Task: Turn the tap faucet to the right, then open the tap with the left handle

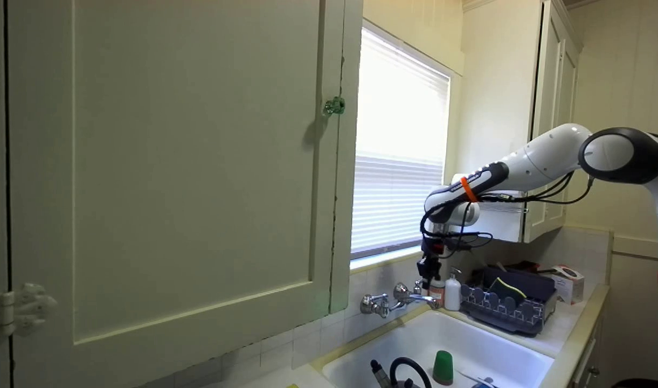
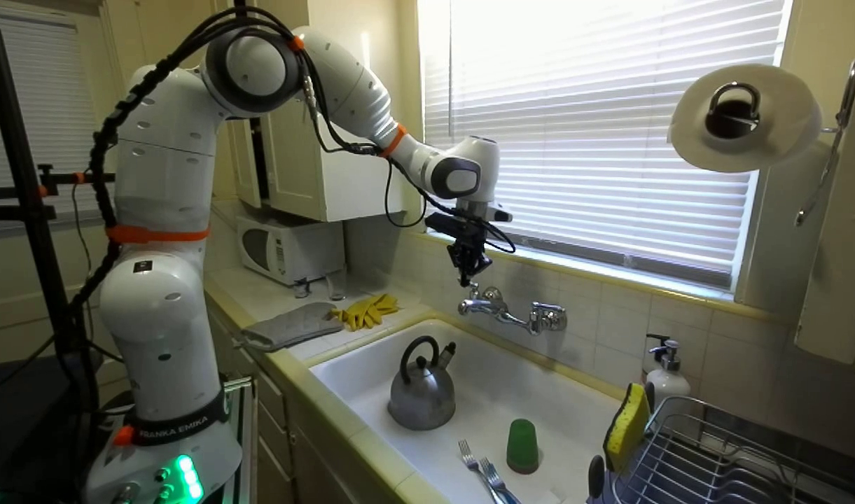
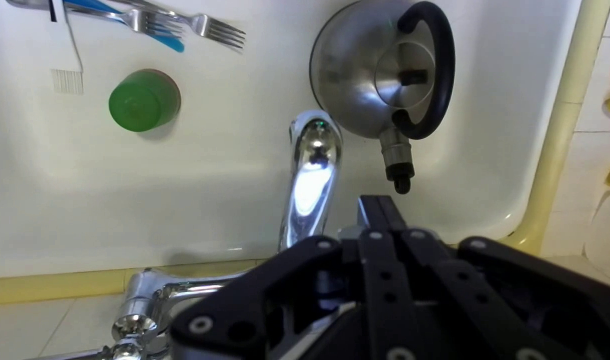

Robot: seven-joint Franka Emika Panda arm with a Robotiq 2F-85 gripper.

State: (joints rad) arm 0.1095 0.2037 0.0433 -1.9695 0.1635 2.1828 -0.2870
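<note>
The chrome tap faucet is mounted on the tiled wall above the sink. Its spout shows in both exterior views [image 1: 421, 298] [image 2: 477, 306] and in the wrist view [image 3: 309, 185], pointing out over the basin. My gripper [image 3: 382, 202] points down with its fingers together and nothing between them. In the wrist view the fingertips are beside the spout, with a visible gap. In both exterior views the gripper [image 1: 427, 285] [image 2: 464, 281] is just above the spout's end. The small left handle [image 2: 475, 288] shows close to the gripper in an exterior view; in the wrist view my gripper hides it.
A steel kettle [image 3: 362, 65], a green cup [image 3: 144, 100] and forks [image 3: 217, 31] lie in the white sink [image 2: 357, 364]. Soap bottles [image 1: 452, 292] and a dish rack [image 1: 509, 312] stand at one end. Yellow gloves [image 2: 366, 311] lie at the other. The window sill is behind the arm.
</note>
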